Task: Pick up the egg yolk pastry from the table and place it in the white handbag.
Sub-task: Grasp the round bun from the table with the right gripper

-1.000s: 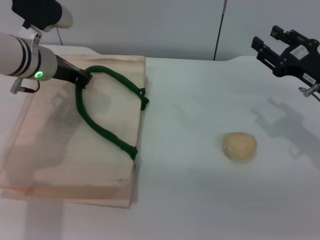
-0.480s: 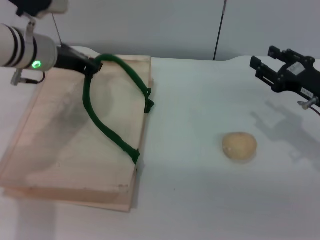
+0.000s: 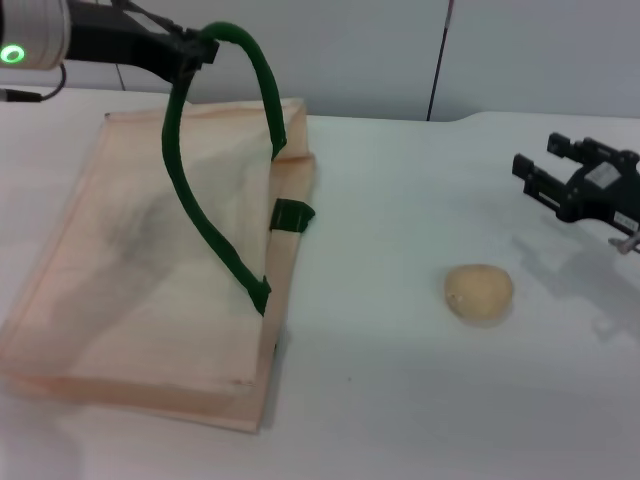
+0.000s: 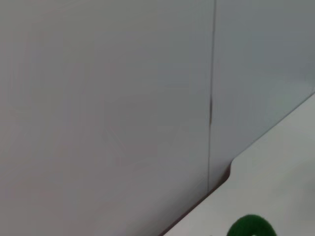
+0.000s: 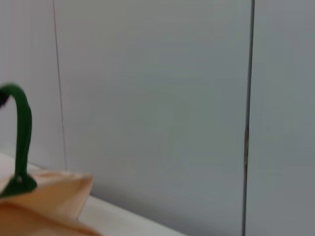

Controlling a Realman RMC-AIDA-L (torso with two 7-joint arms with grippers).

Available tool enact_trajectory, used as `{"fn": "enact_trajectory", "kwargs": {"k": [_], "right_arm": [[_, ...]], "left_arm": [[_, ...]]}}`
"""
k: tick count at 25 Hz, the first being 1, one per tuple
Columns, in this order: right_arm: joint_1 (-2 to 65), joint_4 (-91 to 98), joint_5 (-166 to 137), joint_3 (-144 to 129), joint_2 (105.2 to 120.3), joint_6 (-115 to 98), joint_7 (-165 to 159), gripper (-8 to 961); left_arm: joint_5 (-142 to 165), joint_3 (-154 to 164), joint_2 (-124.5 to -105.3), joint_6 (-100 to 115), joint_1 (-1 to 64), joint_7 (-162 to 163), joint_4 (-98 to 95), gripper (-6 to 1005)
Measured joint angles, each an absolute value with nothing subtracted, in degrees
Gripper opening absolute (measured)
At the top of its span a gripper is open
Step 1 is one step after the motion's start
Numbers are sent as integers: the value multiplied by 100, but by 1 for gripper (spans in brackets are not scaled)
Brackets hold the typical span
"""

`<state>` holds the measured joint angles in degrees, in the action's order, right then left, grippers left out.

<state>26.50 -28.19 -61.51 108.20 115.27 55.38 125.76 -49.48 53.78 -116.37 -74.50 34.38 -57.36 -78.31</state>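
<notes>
The handbag [image 3: 130,270] lies on the table at the left, a pale peach tote. My left gripper [image 3: 188,52] is shut on its green handle [image 3: 210,230] and holds the loop up above the bag, so the top layer rises at the mouth side. The handle also shows in the left wrist view [image 4: 251,227] and the right wrist view [image 5: 22,132]. The egg yolk pastry [image 3: 479,292] sits on the table at the right, apart from the bag. My right gripper [image 3: 535,178] is open, above the table beyond and to the right of the pastry.
A white table [image 3: 390,400] bears everything, with a grey wall [image 3: 350,50] behind it. A notch in the table's far edge shows near the wall seam.
My left gripper has lifted the green handle up and back, raising the bag's top layer. My right gripper has come down and toward the pastry.
</notes>
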Motion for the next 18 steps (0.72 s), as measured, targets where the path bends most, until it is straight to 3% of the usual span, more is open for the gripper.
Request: {"fn": "enact_trajectory", "kwargs": {"k": [9,14,18], "right_arm": [[2225,-3796,-7914,10906,11389,6111,10724,584],[2129,-4569,-9138,11502,11406,6898,9792,635],[2360,-4590,-9974,11862,11430,7306,9365,746]], "left_arm": [[-4998,5325,-11631,-7858,3317,-5473,-8608,120],[-4986,5239,-11623,-7909,3303,-5447,-8726,121],[-5021,5127,-11619,-8027,3302,-5436,-8945,121]]}}
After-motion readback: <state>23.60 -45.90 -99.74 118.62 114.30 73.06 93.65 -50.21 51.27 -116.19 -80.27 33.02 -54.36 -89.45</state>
